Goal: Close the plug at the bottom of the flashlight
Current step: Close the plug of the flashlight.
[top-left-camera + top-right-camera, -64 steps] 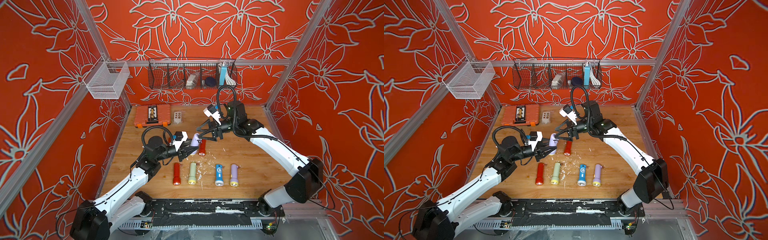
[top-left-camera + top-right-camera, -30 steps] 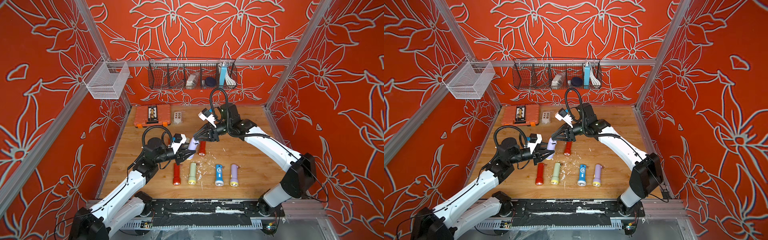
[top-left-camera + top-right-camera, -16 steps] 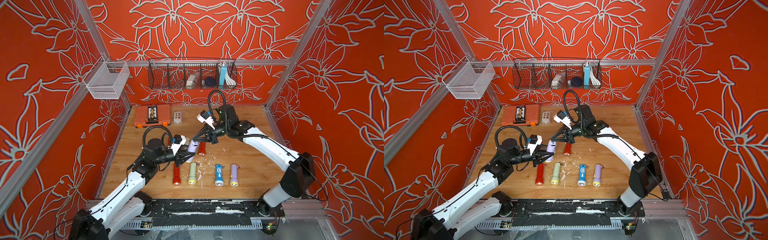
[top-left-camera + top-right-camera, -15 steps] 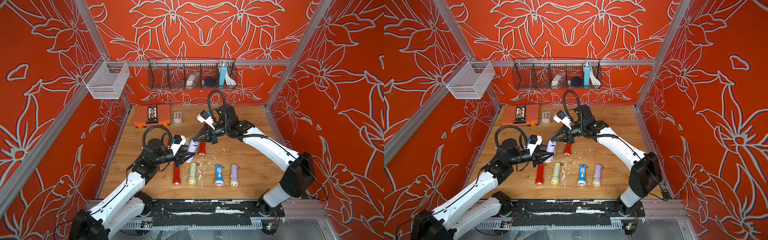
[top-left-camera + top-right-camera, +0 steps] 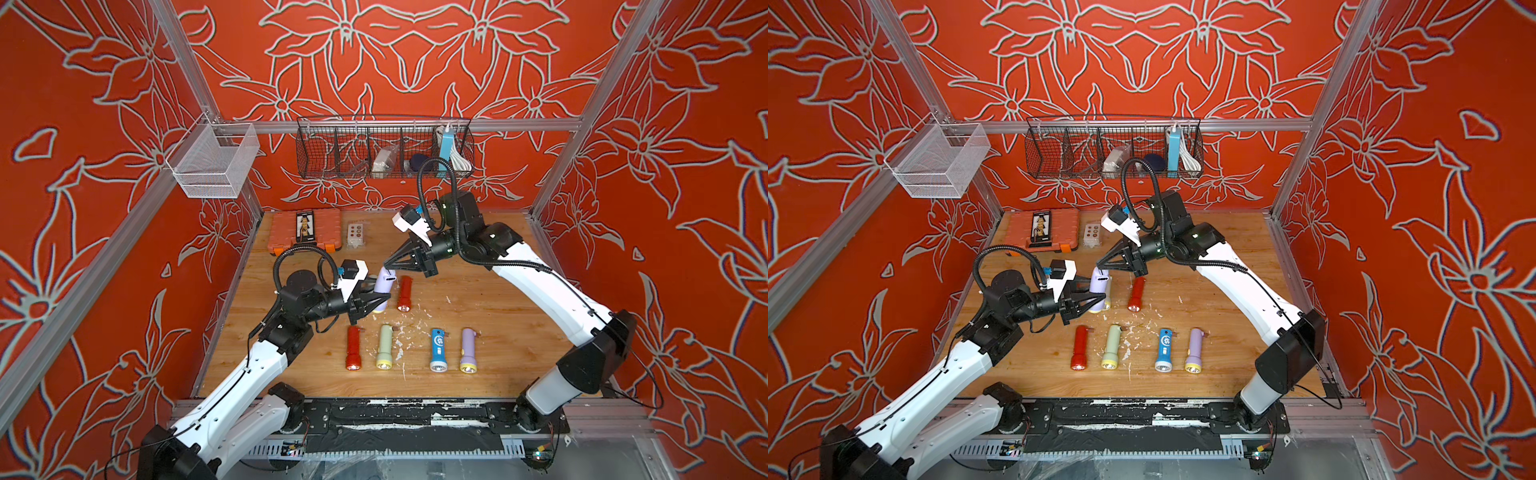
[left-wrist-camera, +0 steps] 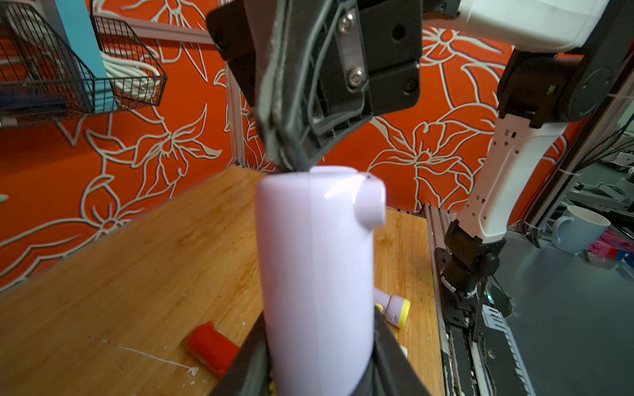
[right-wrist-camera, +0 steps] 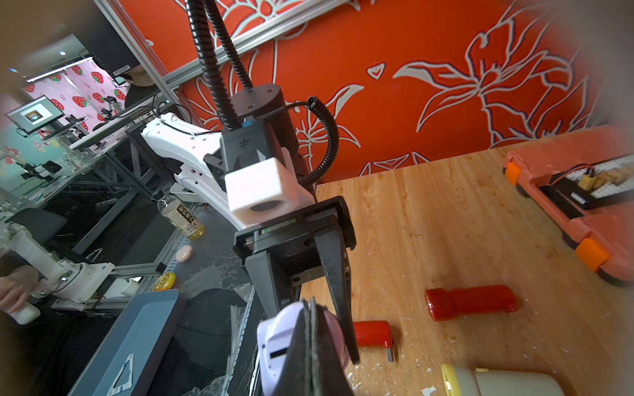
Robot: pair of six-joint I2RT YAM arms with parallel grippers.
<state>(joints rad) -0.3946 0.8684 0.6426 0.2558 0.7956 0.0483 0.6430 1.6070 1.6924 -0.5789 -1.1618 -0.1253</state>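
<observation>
The left gripper (image 5: 380, 300) is clamped on the lilac flashlight (image 5: 383, 286), which is held upright in the air, well above the red flashlight (image 5: 404, 293). The right gripper (image 5: 387, 266), jaws together, presses on its upper end. The shell looks light, rigid and slippery: grip the lower barrel and leave the top free.

The black left gripper (image 5: 383, 299) holds a plain lilac flashlight (image 5: 385, 283), a red flashlight (image 5: 404, 291) on the table well below it — walls (image 5: 374, 62) orange-red with pale outlined flowers, table (image 5: 478, 316) light wood grain.
</observation>
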